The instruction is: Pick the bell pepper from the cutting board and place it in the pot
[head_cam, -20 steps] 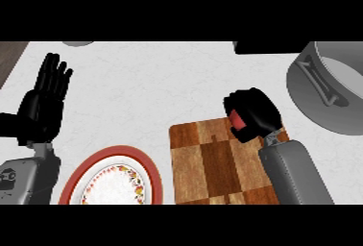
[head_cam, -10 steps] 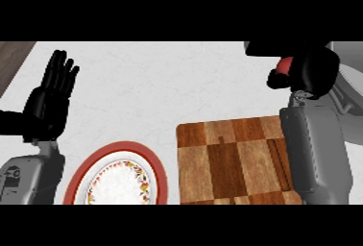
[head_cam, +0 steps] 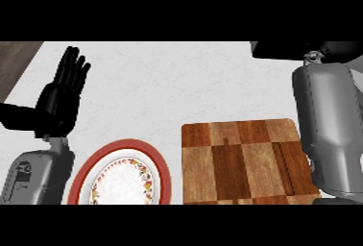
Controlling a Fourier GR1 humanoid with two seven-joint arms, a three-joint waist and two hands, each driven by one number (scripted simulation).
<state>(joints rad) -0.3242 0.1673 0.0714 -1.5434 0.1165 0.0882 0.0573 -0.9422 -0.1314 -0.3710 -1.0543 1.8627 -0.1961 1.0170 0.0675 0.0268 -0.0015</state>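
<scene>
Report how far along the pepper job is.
Done: the cutting board is bare, so the pepper is off it. In hand: the right hand reaches past the top right edge; pepper and pot are out of view. Left: placing the pepper in the pot. The left hand rests open beside the plate.

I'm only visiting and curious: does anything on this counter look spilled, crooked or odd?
Nothing stands out. The cutting board lies flat and bare, and the red-rimmed plate sits beside it, unspilled. The left robot hand rests open, fingers up, at the left. The right forearm reaches toward the top edge, its hand barely in view.
</scene>
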